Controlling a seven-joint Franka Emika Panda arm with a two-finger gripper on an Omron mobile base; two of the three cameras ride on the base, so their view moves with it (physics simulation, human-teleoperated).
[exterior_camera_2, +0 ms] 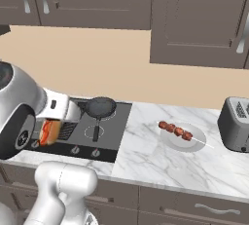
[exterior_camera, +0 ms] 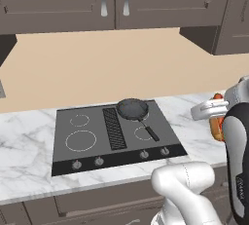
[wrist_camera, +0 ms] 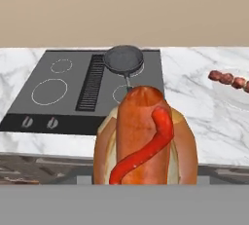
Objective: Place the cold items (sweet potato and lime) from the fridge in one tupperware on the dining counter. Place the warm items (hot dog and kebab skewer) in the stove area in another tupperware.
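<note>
Hot dog carried in the gripper, raised above the front edge of the stove area. Jaws closed on the bun, wide apart, judging from the hand view, where the sausage stands directly ahead of the camera; fingertips themselves hidden behind the bun. In the right base view, hot dog tucked under the wrist, over the near left part of the cooktop.

Kebab skewer lying on a pale round plate on the marble counter to the right of the cooktop, well apart from the gripper. Small black pan on the rear burner, handle pointing forward.

Step in hand, as judged: transport of the hot dog to the tupperware. Recommended: hold grip steady, keep the bun level so the sausage does not slide out, carry high enough to clear the pan and its handle, lower fully inside the tupperware rim before release.

Not in sight from this stance: either tupperware, the fridge, the cold items. Toaster cut off at the right edge. Left base view: hot dog largely masked by the arm. Contact of fingers with bun unverifiable.
</note>
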